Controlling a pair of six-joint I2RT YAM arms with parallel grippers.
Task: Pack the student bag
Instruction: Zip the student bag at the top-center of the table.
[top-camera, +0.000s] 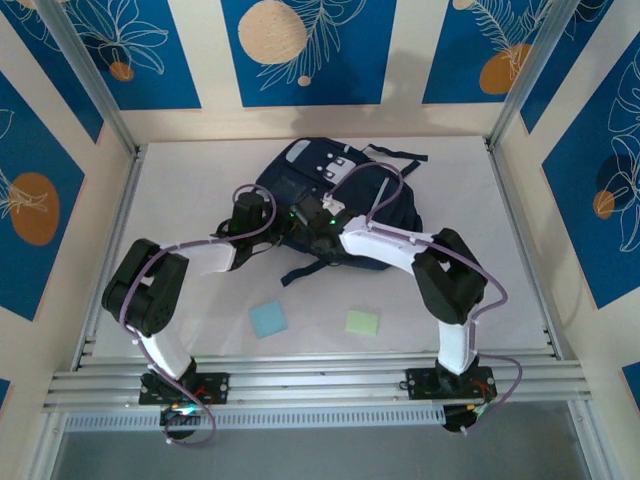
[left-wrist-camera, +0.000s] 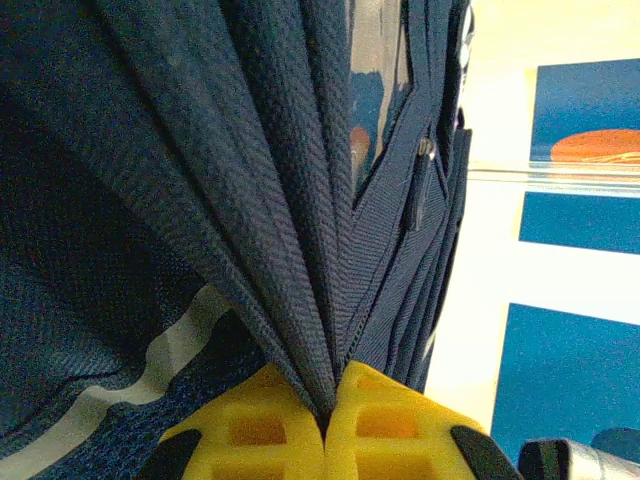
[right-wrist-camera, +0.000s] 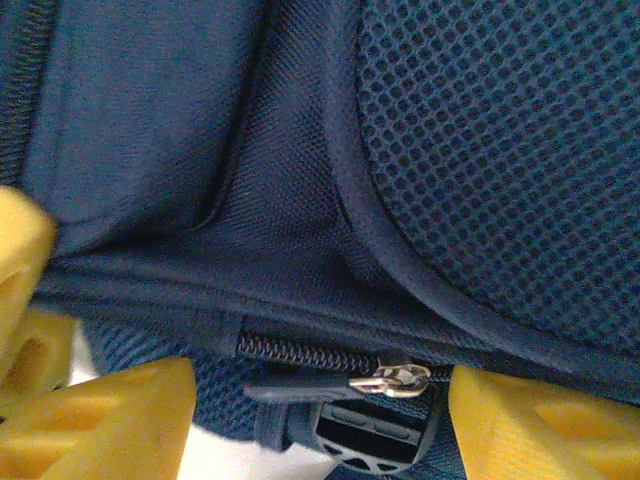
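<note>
Blue pad (top-camera: 268, 319), green pad (top-camera: 362, 322) near bench's (top-camera: 180, 200) near edge; left pincer (left-wrist-camera: 325, 405) clamps student bag (top-camera: 300, 175), right pincer (right-wrist-camera: 320, 420) apart at zipper (right-wrist-camera: 300, 352).

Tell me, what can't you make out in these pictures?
- Left wrist view: the student bag, its inside hidden by bunched fabric.
- Right wrist view: the zipper, its right end cut off by a yellow finger.
- Top view: the blue square and green square, too small to identify.
</note>
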